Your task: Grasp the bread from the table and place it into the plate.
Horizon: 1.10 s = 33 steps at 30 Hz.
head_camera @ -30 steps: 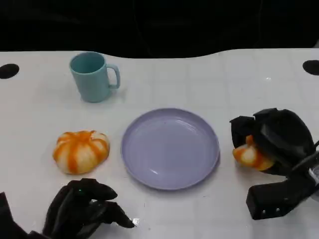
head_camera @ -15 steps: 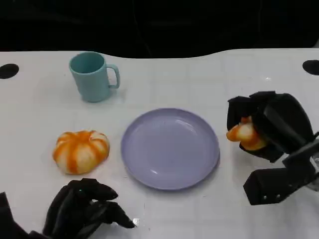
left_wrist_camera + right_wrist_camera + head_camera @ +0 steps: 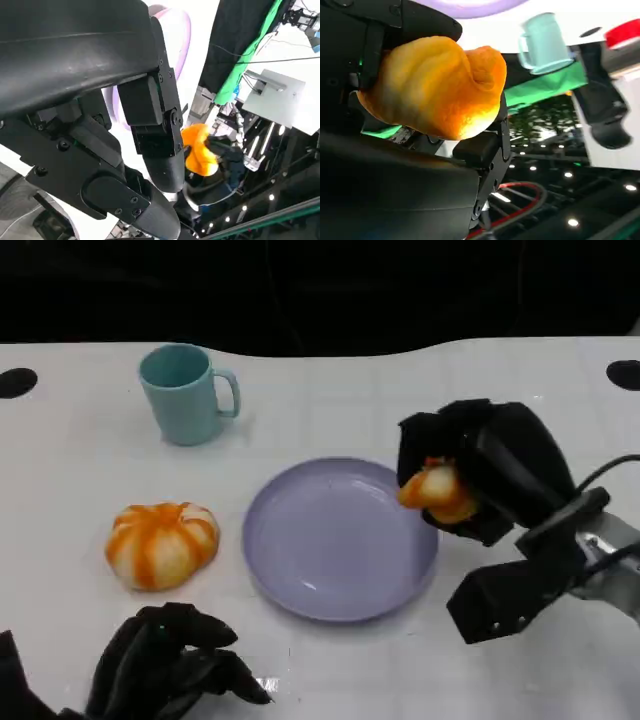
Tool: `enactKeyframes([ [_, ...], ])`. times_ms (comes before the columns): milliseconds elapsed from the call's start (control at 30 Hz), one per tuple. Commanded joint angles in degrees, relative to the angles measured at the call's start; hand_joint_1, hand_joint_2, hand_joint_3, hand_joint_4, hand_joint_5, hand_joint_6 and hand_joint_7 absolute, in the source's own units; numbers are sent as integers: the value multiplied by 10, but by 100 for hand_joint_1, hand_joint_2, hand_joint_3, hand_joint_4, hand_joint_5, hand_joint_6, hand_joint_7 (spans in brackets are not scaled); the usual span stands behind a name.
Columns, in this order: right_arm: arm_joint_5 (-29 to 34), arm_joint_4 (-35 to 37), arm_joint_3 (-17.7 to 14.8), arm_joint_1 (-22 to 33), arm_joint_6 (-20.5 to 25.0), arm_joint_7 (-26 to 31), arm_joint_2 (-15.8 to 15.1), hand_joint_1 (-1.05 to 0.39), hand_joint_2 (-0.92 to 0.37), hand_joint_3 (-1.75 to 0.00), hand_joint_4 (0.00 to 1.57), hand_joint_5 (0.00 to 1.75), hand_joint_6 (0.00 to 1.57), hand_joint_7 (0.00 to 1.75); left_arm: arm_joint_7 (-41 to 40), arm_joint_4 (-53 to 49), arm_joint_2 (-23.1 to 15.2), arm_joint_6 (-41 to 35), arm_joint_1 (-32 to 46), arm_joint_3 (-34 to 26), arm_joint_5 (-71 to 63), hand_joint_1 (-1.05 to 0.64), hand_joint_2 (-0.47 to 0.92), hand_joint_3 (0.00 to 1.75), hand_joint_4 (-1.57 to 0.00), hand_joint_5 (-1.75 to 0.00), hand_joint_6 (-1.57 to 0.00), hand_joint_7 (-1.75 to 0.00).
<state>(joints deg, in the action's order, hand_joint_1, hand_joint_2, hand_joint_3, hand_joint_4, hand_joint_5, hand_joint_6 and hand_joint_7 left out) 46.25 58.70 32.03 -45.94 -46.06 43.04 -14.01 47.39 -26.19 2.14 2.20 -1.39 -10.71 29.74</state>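
My right hand (image 3: 492, 478) grips a small orange-and-white bread (image 3: 437, 490) and holds it in the air over the right rim of the lilac plate (image 3: 330, 550). The right wrist view shows that bread (image 3: 432, 87) up close, pressed between the black fingers. A second, larger bread (image 3: 162, 543), round with orange stripes, lies on the table left of the plate. My left hand (image 3: 165, 665) rests low at the front left, holding nothing, fingers loosely apart. In the left wrist view the carried bread (image 3: 199, 150) shows beyond my left hand's fingers (image 3: 150, 135).
A teal cup (image 3: 185, 393) stands at the back left, handle to the right. Dark round holes mark the table's far left (image 3: 15, 382) and far right (image 3: 625, 373). The white table ends at a black backdrop behind.
My right hand has lifted the small bread off the table and carried it left, from beside the plate to above its right rim. The left hand and striped bread stayed put.
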Motion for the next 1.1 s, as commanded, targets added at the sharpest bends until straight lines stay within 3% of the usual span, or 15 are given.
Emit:
enactKeyframes([
  [33, -7, -7, -1, -15, -13, -16, 21, -70, -58, -175, 157, 175, 137, 175, -7, 4, -6, 8, 6, -2, -4, -93, 67, 1, -157, -42, -157, -14],
  [433, -8, 0, 2, -19, -16, -75, 62, -63, -40, -175, 157, 175, 133, 175, -8, 5, -4, 12, 10, -1, -6, -95, 66, 0, -157, -42, -157, -15],
  [567, -12, 10, 4, -21, -23, -102, 69, -64, -40, -175, 135, 175, 105, 173, -6, 5, -4, 10, 12, -1, -5, -94, 66, 0, -157, -42, -157, -16],
  [633, -18, 8, 3, -20, -21, -128, 68, -66, -38, -173, 115, 173, 89, 164, -7, 9, -4, 4, 13, -1, -2, -94, 65, 0, -157, -42, -157, -15],
  [733, -20, -2, 2, -20, -10, -165, 63, -69, -41, -146, 87, 174, 60, 159, -9, 15, -2, 2, 15, 1, -3, -94, 65, 0, -157, -42, -157, -15],
  [800, -15, -11, 3, -21, 7, -185, 58, -75, -28, -154, 58, 175, 29, 161, -10, 19, -2, 1, 16, 2, -3, -94, 65, 0, -157, -42, -157, -15],
  [833, -10, -17, 5, -21, 20, -197, 54, -77, -26, -155, 50, 175, 22, 161, -10, 19, -1, 2, 16, 2, -3, -94, 65, 0, -157, -42, -157, -15],
  [867, -5, -26, 7, -20, 35, -211, 49, -80, -29, -147, 33, 175, 11, 159, -10, 20, -1, 4, 16, 2, -5, -94, 65, 0, -157, -42, -157, -15],
  [900, -1, -35, 9, -19, 49, -226, 44, -83, -38, -126, 13, 169, 5, 147, -11, 21, -1, 6, 17, 2, -6, -94, 66, 0, -157, -42, -157, -15],
  [933, 1, -44, 11, -16, 62, -239, 40, -84, -48, -105, 7, 160, 2, 139, -12, 22, 0, 7, 17, 3, -7, -94, 66, 1, -157, -42, -157, -15],
  [1033, 1, -70, 12, -6, 90, -277, 32, -91, -80, -49, 1, 135, 0, 115, -14, 25, -1, 3, 18, 2, -6, -94, 66, 0, -157, -44, -157, -15],
  [1100, 1, -89, 14, 1, 105, -303, 26, -98, -90, -39, 0, 119, 0, 98, -13, 26, -1, -1, 20, 2, -3, -93, 66, 0, -157, -43, -157, -14],
])
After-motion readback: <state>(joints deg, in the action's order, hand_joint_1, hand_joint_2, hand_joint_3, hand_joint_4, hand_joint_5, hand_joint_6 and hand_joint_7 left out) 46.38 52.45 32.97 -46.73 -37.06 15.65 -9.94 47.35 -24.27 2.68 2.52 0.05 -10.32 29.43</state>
